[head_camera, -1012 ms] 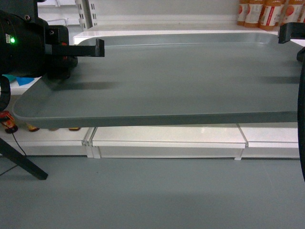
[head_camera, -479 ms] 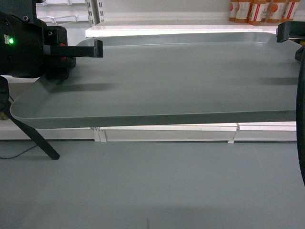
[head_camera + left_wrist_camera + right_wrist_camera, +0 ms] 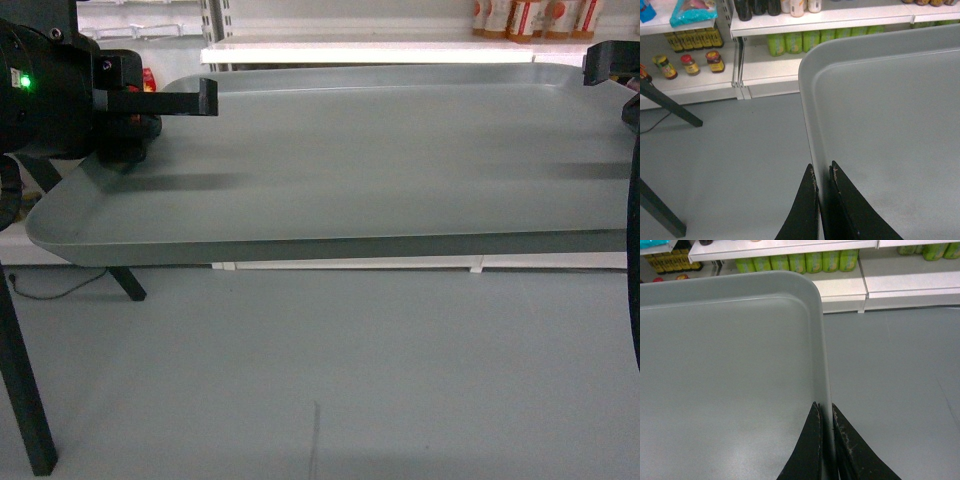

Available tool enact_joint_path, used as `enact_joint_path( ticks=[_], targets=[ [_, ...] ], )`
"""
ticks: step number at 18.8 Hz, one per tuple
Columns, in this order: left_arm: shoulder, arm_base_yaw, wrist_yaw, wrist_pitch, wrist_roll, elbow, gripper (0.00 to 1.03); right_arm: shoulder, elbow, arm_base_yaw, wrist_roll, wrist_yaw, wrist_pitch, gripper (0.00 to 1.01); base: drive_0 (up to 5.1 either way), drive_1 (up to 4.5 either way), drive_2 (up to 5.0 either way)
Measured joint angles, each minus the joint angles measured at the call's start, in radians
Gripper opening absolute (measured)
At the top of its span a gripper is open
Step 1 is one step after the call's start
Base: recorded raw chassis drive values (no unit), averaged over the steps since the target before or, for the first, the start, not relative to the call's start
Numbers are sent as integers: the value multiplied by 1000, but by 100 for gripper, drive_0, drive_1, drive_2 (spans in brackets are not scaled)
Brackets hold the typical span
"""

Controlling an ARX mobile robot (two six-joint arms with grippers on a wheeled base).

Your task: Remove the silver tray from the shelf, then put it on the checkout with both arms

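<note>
Left gripper (image 3: 150, 100), head view: clamped on the left rim of the silver tray (image 3: 380, 160), which hangs level in the air above the grey floor (image 3: 350, 380), in front of the shelf (image 3: 380, 52). The right gripper (image 3: 610, 62) is mostly cut off here; it appears to meet the right rim.

Left wrist view: both jaws pinch the tray's rim.

Right wrist view: the right gripper's jaws are closed on the opposite rim.

The silver tray (image 3: 380, 160) looks matt, smooth grey metal; the floor (image 3: 400, 380) smooth grey.
</note>
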Motion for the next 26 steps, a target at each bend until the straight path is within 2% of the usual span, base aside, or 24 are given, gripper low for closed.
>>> enact_joint_path(
  ticks=[16,26],
  targets=[
    [0,0,2,1,0,0,3,0,0,0,0,-1,0,3,-8,-426,410],
    [-5,0,1,-5,0,0,3,-5,0,0,0,1,-2,3,0,0,0]
  ],
)
